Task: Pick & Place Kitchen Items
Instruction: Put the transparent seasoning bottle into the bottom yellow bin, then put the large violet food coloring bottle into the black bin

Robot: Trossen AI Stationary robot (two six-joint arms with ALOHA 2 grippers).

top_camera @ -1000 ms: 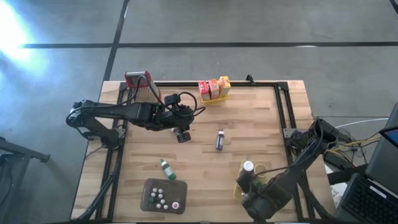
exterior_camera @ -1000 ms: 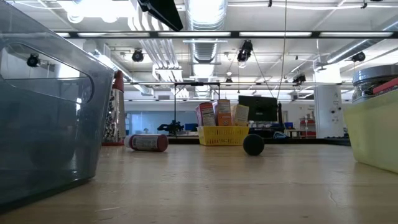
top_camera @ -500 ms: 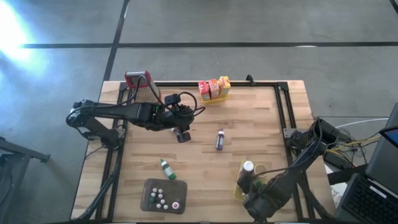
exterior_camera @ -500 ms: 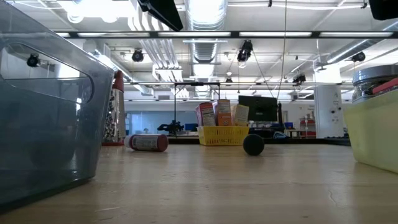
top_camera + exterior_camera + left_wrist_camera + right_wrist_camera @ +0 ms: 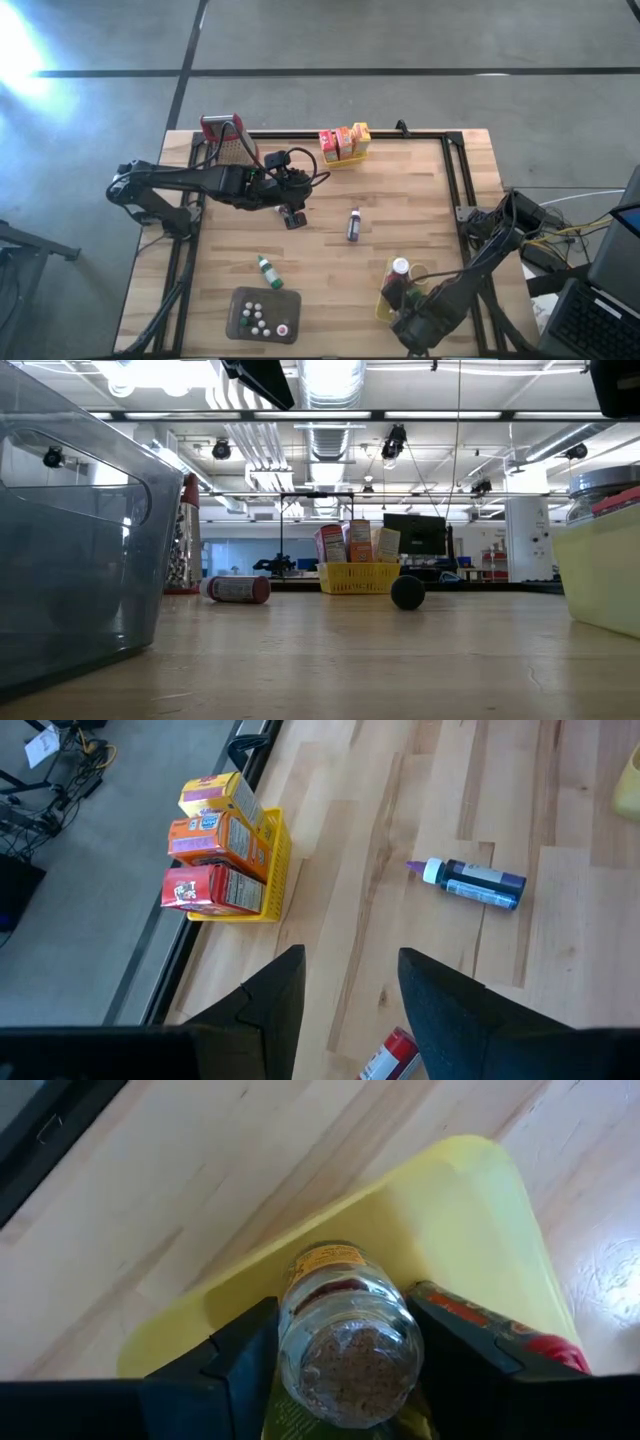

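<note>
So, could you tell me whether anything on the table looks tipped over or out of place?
Yes: the blue-labelled bottle lies on its side mid-table, and the green-capped bottle lies toppled near the grey tray. The boxes stand upright in their yellow basket.

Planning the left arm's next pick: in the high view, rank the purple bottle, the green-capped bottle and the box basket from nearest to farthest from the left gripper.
From the left gripper:
1. Purple bottle, mid-table beside it.
2. Green-capped bottle, toward the near edge.
3. Box basket, at the far edge.

High view looks straight down on the wooden surface (image 5: 400,190); low view sits level with it. Both share the small yellow basket of boxes (image 5: 345,155).
</note>
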